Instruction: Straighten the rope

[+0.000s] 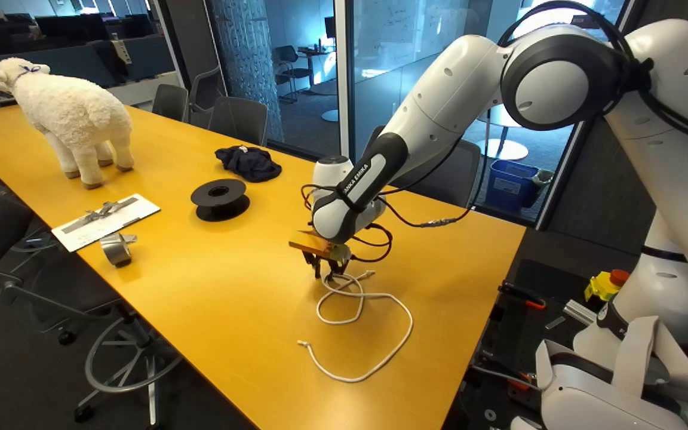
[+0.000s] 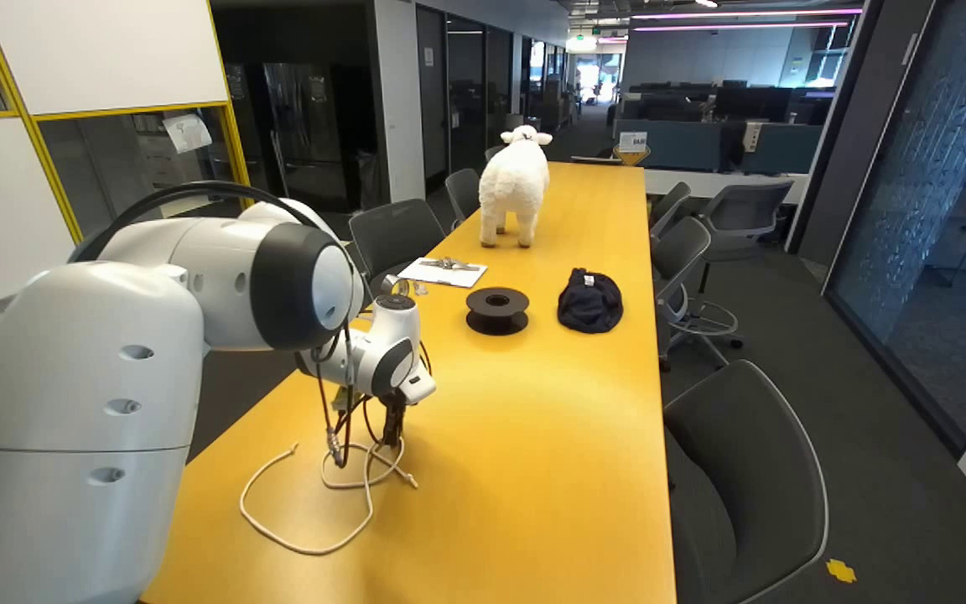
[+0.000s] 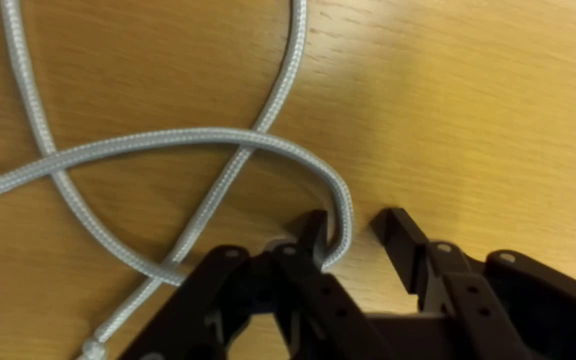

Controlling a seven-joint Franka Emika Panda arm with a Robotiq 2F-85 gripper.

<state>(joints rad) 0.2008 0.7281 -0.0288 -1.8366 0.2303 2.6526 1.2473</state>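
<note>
Hanging low over the yellow table (image 1: 200, 298), the gripper (image 3: 356, 224) is pointing down with its two fingers (image 3: 404, 250) spread apart. The white rope (image 3: 178, 136) is lying on the table, at the end by the robot arm (image 1: 433, 98), partly under the gripper. One bend of it is running loose through the gap between the fingers, close by one of them. Right there the rope is crossing over itself and making loops. A short end is poking out past the loops, and in both exterior views the rope is sweeping around in a big curve to its other end. Farther down the table, a black spool (image 1: 223, 209) is sitting near a dark cloth (image 1: 254, 167). A roll of tape (image 1: 116, 251) is resting beside a white board (image 1: 141, 209), and a toy sheep (image 1: 78, 113) is standing past them.
</note>
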